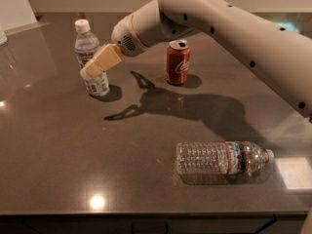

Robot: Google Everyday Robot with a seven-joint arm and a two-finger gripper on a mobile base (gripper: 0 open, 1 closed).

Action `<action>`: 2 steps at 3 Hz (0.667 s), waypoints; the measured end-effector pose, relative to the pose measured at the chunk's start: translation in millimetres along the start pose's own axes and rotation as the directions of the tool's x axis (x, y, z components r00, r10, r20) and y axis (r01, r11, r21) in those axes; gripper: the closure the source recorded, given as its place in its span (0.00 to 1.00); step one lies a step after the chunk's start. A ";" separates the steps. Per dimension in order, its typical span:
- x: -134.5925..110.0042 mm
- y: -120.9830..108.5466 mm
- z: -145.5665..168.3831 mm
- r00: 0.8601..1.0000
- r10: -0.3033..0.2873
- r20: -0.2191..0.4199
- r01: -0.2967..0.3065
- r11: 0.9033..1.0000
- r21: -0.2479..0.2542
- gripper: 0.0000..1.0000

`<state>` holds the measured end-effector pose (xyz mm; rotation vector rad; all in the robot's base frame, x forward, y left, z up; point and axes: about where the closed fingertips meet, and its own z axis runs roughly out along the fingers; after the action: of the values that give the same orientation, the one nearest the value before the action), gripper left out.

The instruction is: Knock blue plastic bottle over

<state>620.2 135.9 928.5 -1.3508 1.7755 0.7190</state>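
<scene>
The blue plastic bottle (86, 45) stands upright at the back left of the dark tabletop (73, 155), with its white cap on top and the printed label low on its body. My gripper (93, 67) reaches in from the right on the white arm (219, 23). Its tan fingers (106, 57) are wide open. They lie across the front of the bottle's middle, at or against its right side, and hide part of the label.
A red soda can (177, 62) stands upright right of the gripper, behind the arm's shadow. A longer ribbed clear bottle (222, 157) with a red-banded label lies on its side at the front right. The table's front edge runs along the bottom.
</scene>
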 end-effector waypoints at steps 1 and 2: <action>-8.0 10.4 12.3 0.999 0.004 0.047 -0.002 1.000 -0.028 0.00; -13.0 21.2 20.7 0.997 -0.001 0.075 0.005 0.999 -0.053 0.18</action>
<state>606.6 165.2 927.9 -1.3434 1.7063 0.8095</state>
